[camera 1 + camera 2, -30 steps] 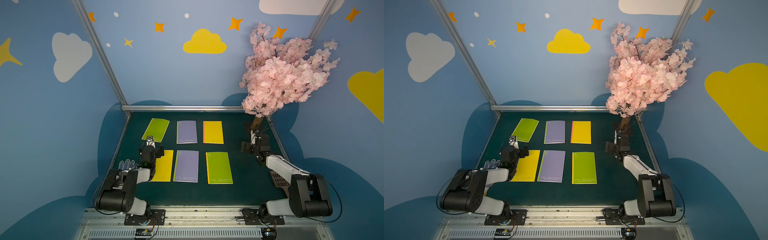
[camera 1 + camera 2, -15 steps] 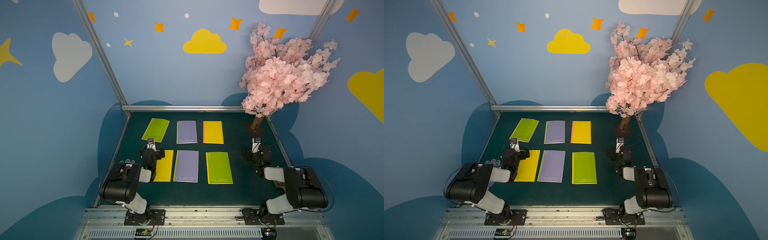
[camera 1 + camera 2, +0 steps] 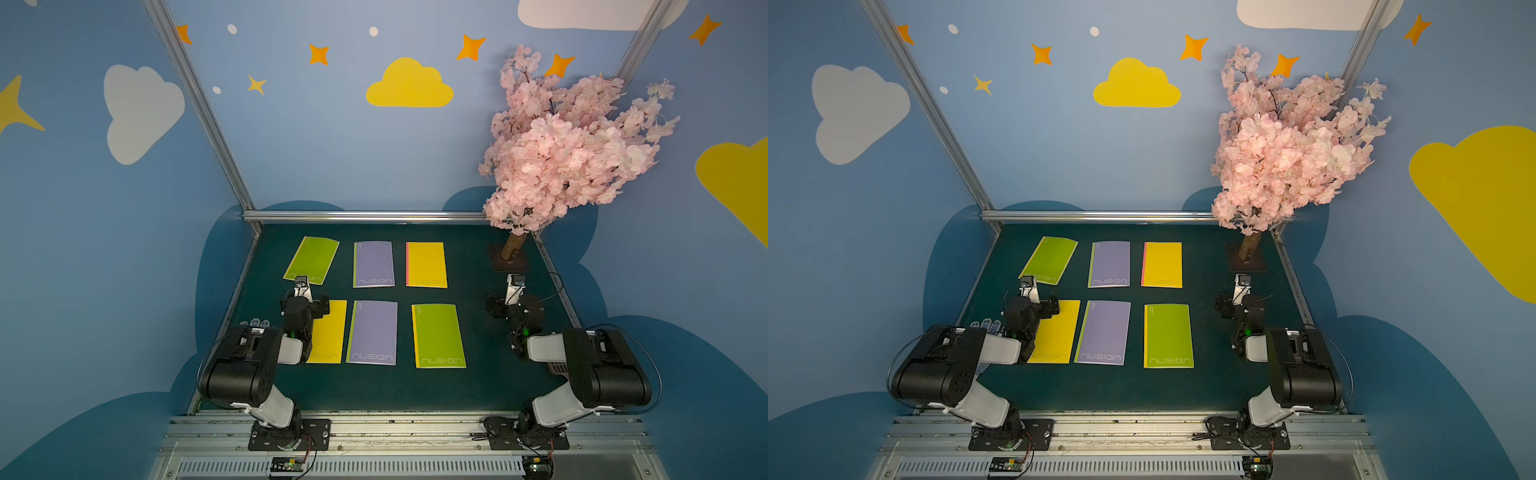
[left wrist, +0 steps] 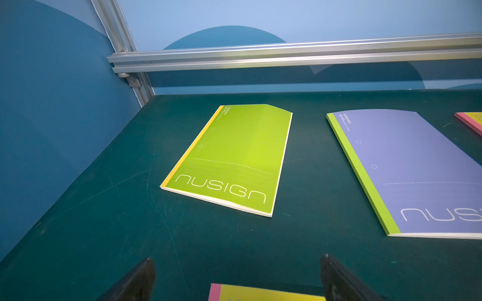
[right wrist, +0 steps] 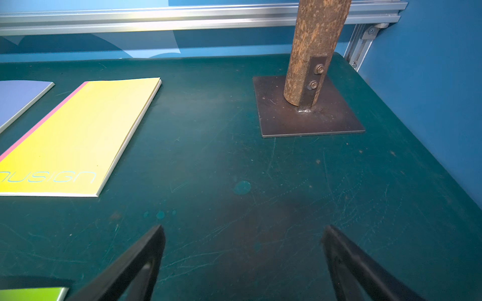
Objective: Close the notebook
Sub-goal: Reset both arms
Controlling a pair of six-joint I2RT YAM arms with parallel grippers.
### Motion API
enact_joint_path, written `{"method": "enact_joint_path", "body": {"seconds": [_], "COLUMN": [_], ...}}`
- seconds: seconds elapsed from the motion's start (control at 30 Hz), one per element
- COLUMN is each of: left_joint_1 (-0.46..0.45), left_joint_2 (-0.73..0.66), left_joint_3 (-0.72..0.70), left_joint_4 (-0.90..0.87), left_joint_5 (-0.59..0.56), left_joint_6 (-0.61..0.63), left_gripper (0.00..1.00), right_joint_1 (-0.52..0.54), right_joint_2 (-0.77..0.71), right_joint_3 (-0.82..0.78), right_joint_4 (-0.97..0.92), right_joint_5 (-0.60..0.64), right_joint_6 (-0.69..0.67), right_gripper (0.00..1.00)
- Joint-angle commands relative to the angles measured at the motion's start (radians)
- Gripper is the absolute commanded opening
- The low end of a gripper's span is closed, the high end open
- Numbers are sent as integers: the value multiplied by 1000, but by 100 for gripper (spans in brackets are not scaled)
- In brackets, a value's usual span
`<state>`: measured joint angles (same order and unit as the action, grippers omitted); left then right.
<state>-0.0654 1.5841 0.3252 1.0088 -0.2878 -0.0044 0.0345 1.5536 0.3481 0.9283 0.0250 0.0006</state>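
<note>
Spread wide, the jaws of the left gripper [image 4: 237, 260] hung over bare mat [image 4: 104, 221] in the left wrist view. They pinched nothing, and the far edge of the near yellow notebook [image 4: 263, 293] showed between them. Just beyond lay the green notebook [image 4: 232, 159], shut and flat except for a slight lift at one far corner of its cover. Its long axis ran away from the gripper, with the printed title at the end toward the robot and a yellow spine strip along one long side. A purple notebook [image 4: 417, 177] lay beside it, apart.

In the right wrist view the right gripper [image 5: 243, 229] also had its jaws parted and empty above the mat. It sat between the far yellow notebook [image 5: 73, 135] and the tree trunk [image 5: 313, 47] bolted to a metal plate [image 5: 326, 122].

In both top views we found the green notebook [image 3: 311, 261] [image 3: 1049, 261] at the left end of the far row. Its far end was swung to the right, while the other notebooks lay square. Against the picture from a second earlier, no notebook had moved and both grippers sat nearly where they were. The left arm [image 3: 241, 374] and right arm [image 3: 602, 374] had folded their elbows up and back.
</note>
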Motion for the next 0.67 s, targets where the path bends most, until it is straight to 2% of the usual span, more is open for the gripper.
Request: {"method": "enact_joint_path", "body": {"seconds": [0.0, 0.63], "left_joint_1": [4, 4], "left_joint_2": [0, 0], "left_joint_3": [15, 15], "left_joint_4": [2, 2], "left_joint_5": [4, 5], "left_joint_6": [4, 4], "left_gripper": [100, 100], "right_joint_1": [5, 8], "right_joint_2": [4, 3], "right_joint_3": [14, 15], "right_joint_4": [27, 27], "right_joint_5": [7, -7], "right_joint_6": [1, -11], "right_gripper": [97, 97]}}
